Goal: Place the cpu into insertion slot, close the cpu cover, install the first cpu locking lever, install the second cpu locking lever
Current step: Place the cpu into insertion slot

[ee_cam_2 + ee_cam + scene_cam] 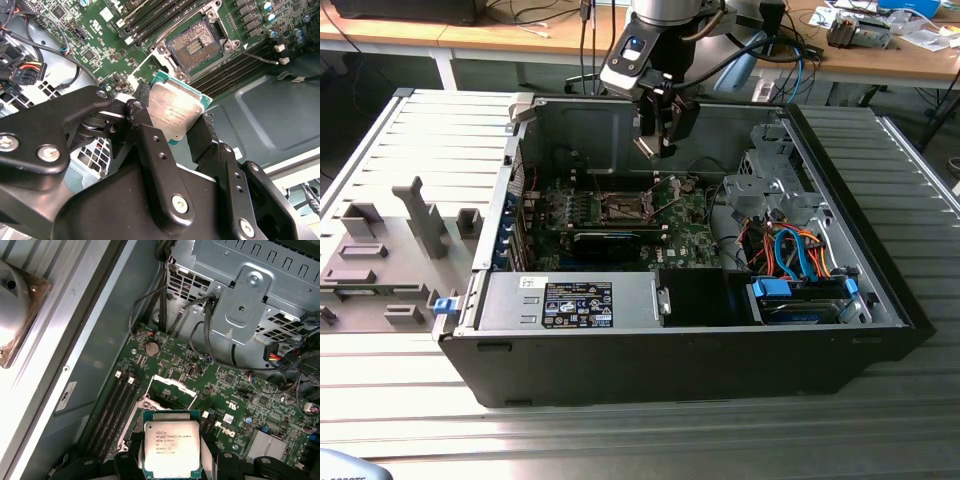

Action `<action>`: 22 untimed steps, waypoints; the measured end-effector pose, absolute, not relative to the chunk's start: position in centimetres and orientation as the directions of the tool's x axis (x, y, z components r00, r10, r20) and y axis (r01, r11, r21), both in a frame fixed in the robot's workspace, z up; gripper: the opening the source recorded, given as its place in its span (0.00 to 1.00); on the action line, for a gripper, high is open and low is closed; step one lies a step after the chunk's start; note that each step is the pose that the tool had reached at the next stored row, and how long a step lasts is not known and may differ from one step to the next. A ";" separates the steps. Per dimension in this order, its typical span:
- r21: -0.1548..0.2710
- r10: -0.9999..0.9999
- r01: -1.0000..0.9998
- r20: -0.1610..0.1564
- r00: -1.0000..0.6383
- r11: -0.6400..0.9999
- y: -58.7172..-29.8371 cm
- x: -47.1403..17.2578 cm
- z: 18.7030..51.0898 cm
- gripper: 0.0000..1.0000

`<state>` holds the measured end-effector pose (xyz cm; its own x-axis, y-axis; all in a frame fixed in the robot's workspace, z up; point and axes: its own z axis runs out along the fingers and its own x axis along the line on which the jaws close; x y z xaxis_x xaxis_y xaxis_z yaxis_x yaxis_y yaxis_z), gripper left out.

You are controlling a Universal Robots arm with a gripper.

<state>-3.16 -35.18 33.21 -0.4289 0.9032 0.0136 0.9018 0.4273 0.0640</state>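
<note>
In the exterior view, your gripper (656, 148) hangs inside the open computer case (880, 290), above the motherboard (690, 235). The drive cage (770, 180) stands off toward the exterior view's right. The insertion slot (623, 208) lies below the gripper, with open air between them.

In the second wrist view, the fingers (145, 125) pinch the cpu (172, 112) by opposite edges, apart from the slot's rim. Memory slots (235, 67) flank the socket.

In the first wrist view, the cpu cover (174, 383) stands tipped up, and the slot is empty.
</note>
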 end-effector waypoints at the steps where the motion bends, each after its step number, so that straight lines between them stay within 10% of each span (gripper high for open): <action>1: 0.064 0.904 0.903 0.014 -0.427 0.426 -35.2 -3.2 33.2 0.55; 22: 0.064 0.922 0.921 0.014 -0.387 0.385 -35.2 -3.2 33.0 0.55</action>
